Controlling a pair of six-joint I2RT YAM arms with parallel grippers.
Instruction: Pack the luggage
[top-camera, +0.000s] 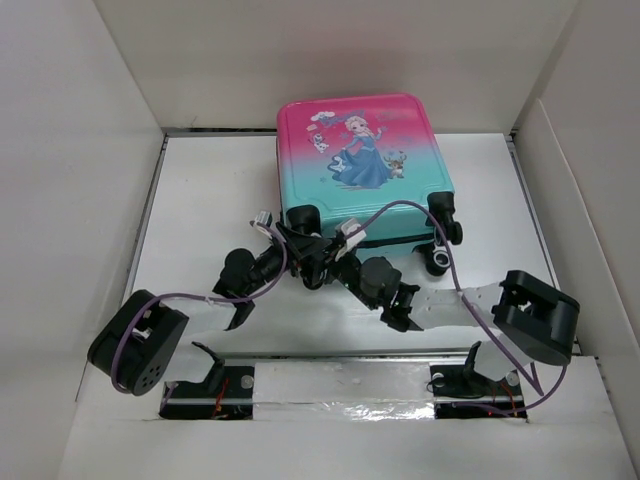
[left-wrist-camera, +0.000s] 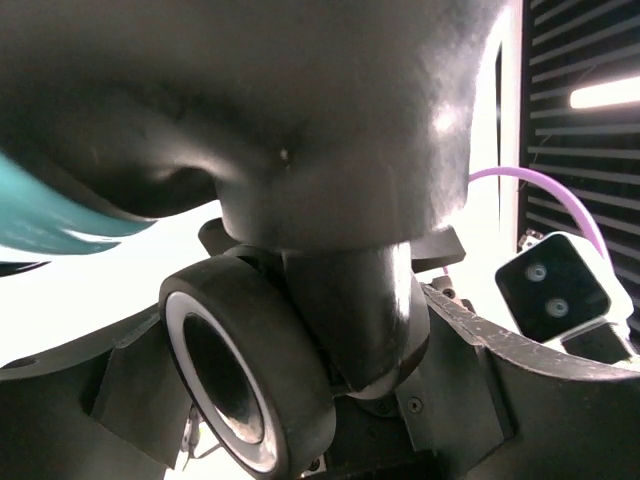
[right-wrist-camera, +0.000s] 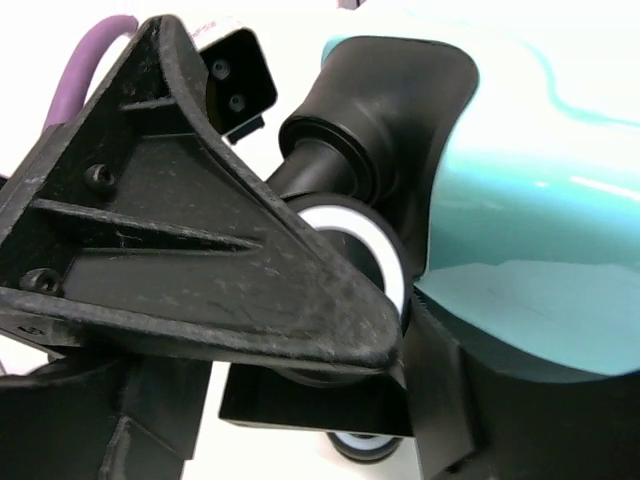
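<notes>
The luggage lies flat and closed at the back middle of the white table, princess print up, wheels toward me. Both grippers meet at its near-left corner. My left gripper has a black-and-white caster wheel between its fingers, and the jaws look closed against it. My right gripper is open at another wheel of the same corner, beside the teal shell. The lining is hidden.
The near-right wheels stick out free. White walls box in the table on the left, back and right. A foil-taped strip runs along the near edge between the arm bases. Purple cables loop over the arms.
</notes>
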